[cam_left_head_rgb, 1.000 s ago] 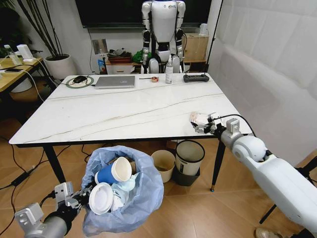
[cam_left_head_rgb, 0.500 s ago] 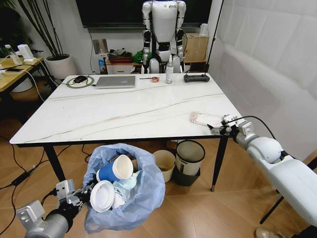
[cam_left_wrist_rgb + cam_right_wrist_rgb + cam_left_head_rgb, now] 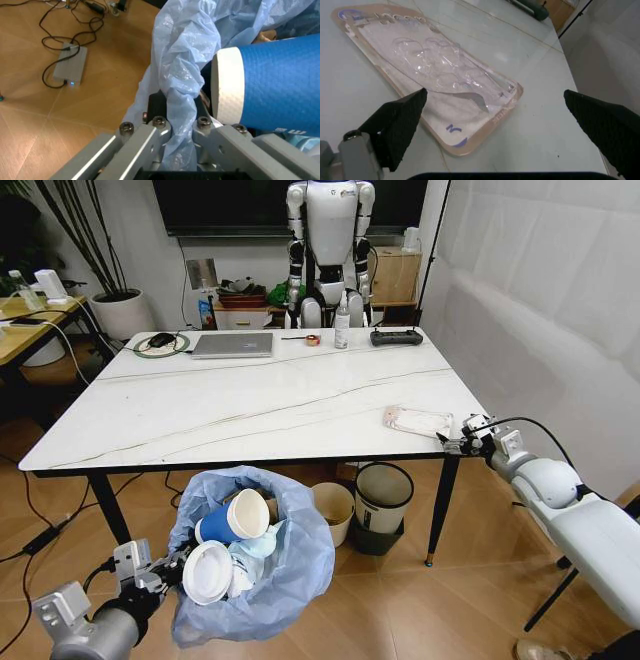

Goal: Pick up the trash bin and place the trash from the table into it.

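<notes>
Left gripper point(image 3: 160, 572): I see it clamped on the bin point(image 3: 290, 580) bag, near left.
Right gripper point(image 3: 455, 442): fingers apart, just right of the wrapper point(image 3: 418, 420) on the table point(image 3: 250, 415).

Even indoor light, soft glare on the table point(image 3: 250, 405) (wrist close-ups blurred).

Light-blue trash bin point(image 3: 290, 580) bag; white veined table point(image 3: 250, 405).
</notes>
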Tool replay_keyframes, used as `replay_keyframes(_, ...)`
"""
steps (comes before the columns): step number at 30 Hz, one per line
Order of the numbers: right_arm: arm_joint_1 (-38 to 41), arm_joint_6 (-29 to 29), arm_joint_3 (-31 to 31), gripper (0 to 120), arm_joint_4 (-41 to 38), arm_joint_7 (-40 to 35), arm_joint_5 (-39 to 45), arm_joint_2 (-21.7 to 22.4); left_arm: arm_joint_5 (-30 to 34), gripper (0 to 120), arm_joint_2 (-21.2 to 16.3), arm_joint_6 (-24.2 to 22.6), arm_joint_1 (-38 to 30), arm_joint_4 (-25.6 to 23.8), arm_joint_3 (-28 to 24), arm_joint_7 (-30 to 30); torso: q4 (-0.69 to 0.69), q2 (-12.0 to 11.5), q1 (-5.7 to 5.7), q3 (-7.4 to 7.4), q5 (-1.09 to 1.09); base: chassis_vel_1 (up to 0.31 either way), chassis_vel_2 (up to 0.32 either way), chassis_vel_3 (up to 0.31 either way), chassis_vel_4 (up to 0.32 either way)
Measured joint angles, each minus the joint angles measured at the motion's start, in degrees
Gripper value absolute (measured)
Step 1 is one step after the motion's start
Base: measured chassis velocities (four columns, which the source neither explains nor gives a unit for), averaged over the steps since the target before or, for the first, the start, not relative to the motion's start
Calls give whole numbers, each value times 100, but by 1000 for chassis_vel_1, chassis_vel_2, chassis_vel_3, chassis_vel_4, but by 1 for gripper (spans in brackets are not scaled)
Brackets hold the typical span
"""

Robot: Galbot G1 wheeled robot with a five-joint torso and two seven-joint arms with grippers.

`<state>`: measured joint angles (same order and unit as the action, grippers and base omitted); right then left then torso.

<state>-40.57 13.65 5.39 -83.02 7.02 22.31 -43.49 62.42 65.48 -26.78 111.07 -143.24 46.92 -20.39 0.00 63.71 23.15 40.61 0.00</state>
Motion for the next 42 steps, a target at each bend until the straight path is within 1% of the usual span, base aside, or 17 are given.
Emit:
replay_keyframes(15, 227, -300, -304, 100, 283, -40, -234, -164, -21, 0, 46, 0, 40, 0, 34, -3, -1, 0, 1, 0, 0, 0, 0, 0, 0)
replay_keyframes(27, 407, -369, -462, 100, 466, -100, -317, -291, -38, 0, 77, 2, 94, 0, 63, -3, 0, 0, 1, 0, 0, 0, 0, 0, 0)
replay_keyframes(36, 445, -387, -496, 100, 468, -91, -302, -297, -49, 0, 85, 7, 104, 0, 63, -1, 0, 0, 1, 0, 1, 0, 0, 0, 0)
replay_keyframes(37, 451, -387, -499, 98, 468, -81, -294, -296, -50, 0, 85, 8, 104, 0, 63, -1, -1, 0, 1, 0, 1, 0, 0, 0, 0)
replay_keyframes(39, 466, -387, -508, 88, 468, -49, -264, -292, -51, 0, 88, 9, 103, 0, 64, -1, 0, 0, 1, 0, 0, 0, 0, 0, 0)
replay_keyframes(40, 466, -387, -509, 88, 468, -48, -260, -292, -51, 0, 88, 9, 102, 0, 63, -1, 0, 0, 1, 0, 1, 0, 0, 0, 0)
replay_keyframes(42, 468, -388, -520, 77, 471, -33, -227, -281, -51, 0, 89, 9, 96, 0, 63, -1, 0, 0, 1, 0, 0, 0, 0, 0, 0)
